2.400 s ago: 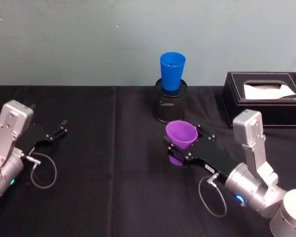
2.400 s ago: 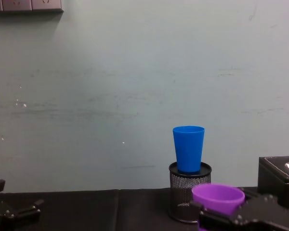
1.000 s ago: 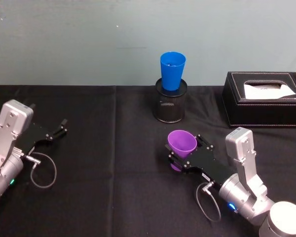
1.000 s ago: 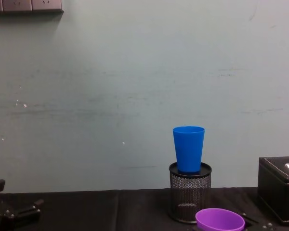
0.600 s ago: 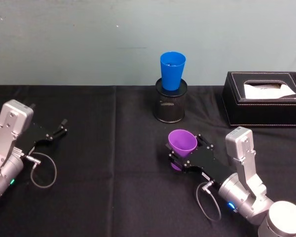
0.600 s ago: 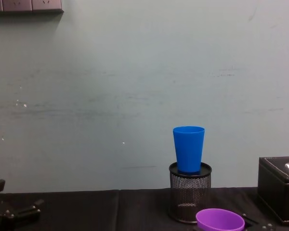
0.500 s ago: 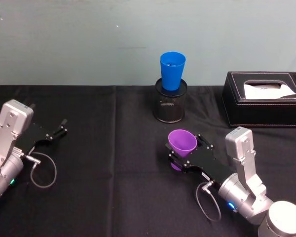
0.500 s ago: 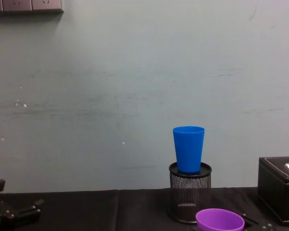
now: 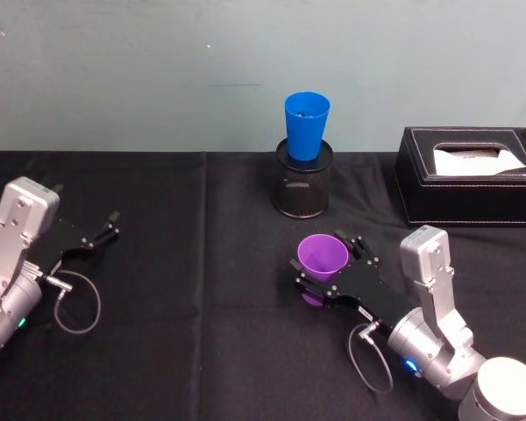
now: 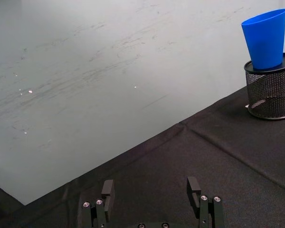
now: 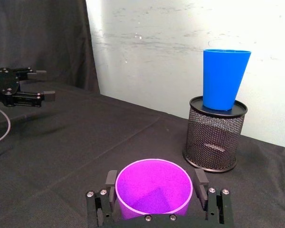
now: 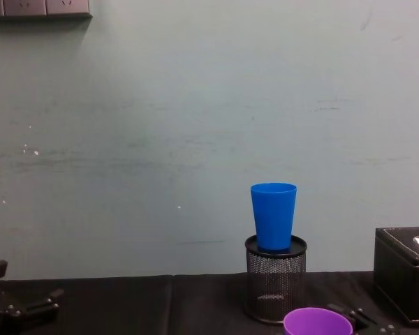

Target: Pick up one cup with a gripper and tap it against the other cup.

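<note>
Purple cup (image 9: 323, 261) sits low and right of centre in the head view, upright with its mouth up, between the two fingers of the right gripper (image 9: 325, 279). In the right wrist view the cup (image 11: 153, 187) fills the space between both fingers (image 11: 110, 183), which stand just beside its wall, and have let go of it. The chest view shows its rim (image 12: 317, 321) at the bottom edge, right of centre.

Blue cup (image 9: 306, 125) stands upright on the flat top of the mesh holder (image 9: 302, 189), upper centre of the head view, well apart from the purple cup. A black tissue box (image 9: 470, 176) lies at the upper right.

Left gripper (image 9: 110, 228) is at the left edge above the black cloth (image 9: 184, 298), fingers spread with nothing between them, as the left wrist view (image 10: 150, 194) also shows.
</note>
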`<control>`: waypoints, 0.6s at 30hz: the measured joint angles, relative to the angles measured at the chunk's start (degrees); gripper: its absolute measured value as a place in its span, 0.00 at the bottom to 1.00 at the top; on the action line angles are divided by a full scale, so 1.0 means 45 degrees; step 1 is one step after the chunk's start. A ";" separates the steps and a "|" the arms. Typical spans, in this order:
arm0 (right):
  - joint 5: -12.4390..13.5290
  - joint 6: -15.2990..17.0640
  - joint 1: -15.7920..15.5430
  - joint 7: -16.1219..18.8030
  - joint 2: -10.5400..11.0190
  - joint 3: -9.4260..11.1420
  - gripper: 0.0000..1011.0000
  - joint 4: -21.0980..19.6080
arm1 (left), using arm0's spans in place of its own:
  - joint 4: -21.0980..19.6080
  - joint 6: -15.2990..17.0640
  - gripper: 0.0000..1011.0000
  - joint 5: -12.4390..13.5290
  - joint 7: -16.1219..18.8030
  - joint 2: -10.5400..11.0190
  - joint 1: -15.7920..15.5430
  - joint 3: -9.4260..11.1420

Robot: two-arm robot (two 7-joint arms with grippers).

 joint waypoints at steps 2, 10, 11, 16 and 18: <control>-0.0030 -0.0002 -0.0004 0.0005 0.0036 -0.0020 0.99 -0.0113 | -0.0001 0.0000 0.99 0.0001 0.0000 0.0000 0.0000 0.0000; -0.0316 0.0052 -0.0053 -0.0037 0.0228 -0.0056 0.99 -0.1449 | -0.0001 0.0001 0.99 0.0000 0.0000 0.0000 0.0000 -0.0001; -0.0350 0.0141 -0.0085 -0.0136 0.0250 -0.0014 0.99 -0.1712 | -0.0001 0.0000 0.99 0.0000 0.0000 0.0000 0.0000 -0.0001; -0.0476 0.0665 -0.0328 -0.0803 0.0262 0.0364 0.99 -0.2576 | -0.0001 0.0000 0.99 0.0000 0.0000 0.0000 0.0000 -0.0001; -0.0586 0.0974 -0.0514 -0.1276 0.0227 0.0666 0.99 -0.2941 | 0.0000 0.0000 0.99 0.0000 0.0000 0.0000 0.0000 0.0000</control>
